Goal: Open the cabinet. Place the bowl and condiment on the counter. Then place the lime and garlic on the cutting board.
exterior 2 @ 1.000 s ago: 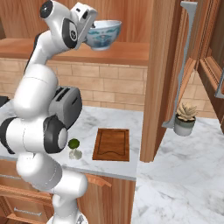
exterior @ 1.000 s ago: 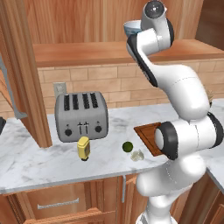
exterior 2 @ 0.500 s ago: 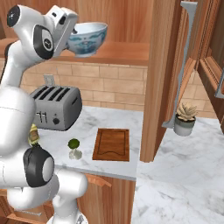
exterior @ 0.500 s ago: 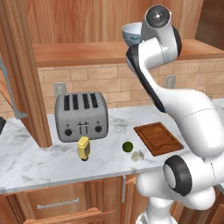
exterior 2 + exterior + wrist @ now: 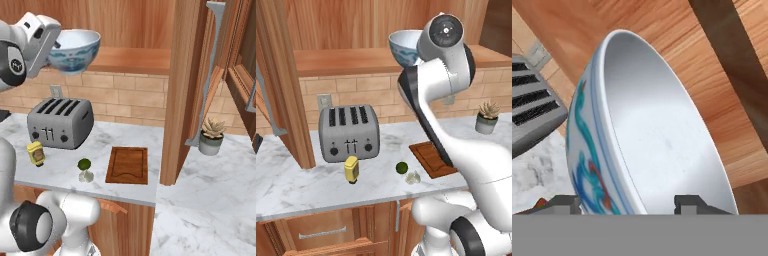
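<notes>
Bowl [image 5: 75, 50] is seen held aloft in the gripper [image 5: 56, 46], well above the toaster [image 5: 61, 122] and in front of the open cabinet [image 5: 356, 30]. In the hand view the two fingertips [image 5: 691, 204] are set astride the bowl's rim, one against the blue-patterned outside and one against the pale inside, so the wall is clamped between them. In the left base view the bowl is partly hidden behind the arm's upper joint. On the marble counter [image 5: 296, 185] the yellow condiment bottle [image 5: 352, 169] is stood just in front of the toaster. The lime [image 5: 401, 167] and the garlic [image 5: 413, 177] are laid close together near the counter's front edge, just left of the cutting board [image 5: 128, 165], whose surface is bare. A small potted plant [image 5: 212, 135] is placed far right, beyond the cabinet's open door.
</notes>
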Available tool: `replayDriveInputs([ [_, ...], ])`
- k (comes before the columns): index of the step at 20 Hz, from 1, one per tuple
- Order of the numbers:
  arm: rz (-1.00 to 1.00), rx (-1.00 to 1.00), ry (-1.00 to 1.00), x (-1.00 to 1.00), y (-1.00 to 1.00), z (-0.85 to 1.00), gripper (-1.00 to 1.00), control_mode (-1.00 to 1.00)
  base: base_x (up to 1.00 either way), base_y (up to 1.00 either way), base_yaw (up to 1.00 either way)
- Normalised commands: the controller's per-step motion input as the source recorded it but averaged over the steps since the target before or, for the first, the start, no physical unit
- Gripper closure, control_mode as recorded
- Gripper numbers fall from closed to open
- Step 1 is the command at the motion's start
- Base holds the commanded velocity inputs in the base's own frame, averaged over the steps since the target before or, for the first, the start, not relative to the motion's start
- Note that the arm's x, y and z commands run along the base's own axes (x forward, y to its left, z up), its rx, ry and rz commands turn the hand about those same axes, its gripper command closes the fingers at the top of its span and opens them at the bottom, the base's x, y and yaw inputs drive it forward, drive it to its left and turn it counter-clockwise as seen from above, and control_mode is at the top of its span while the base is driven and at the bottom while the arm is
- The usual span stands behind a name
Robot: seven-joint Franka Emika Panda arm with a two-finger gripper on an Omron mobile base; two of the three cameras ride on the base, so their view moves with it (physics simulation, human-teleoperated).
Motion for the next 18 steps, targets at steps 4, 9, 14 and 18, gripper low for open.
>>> replayDriveInputs([
  [4, 0.13, 0.08, 0.00, -1.00, 0.68, 0.00, 1.00, -1.00, 0.00, 0.00, 0.00],
  [9, 0.14, 0.01, 0.00, -1.00, 0.96, -0.22, 1.00, -1.00, 0.00, 0.00, 0.00],
  [14, 0.15, 0.00, 0.00, -1.00, 0.97, -0.59, 1.00, -1.00, 0.00, 0.00, 0.00],
  [18, 0.14, 0.00, 0.00, -0.69, 0.78, -0.82, 1.00, -1.00, 0.00, 0.00, 0.00],
])
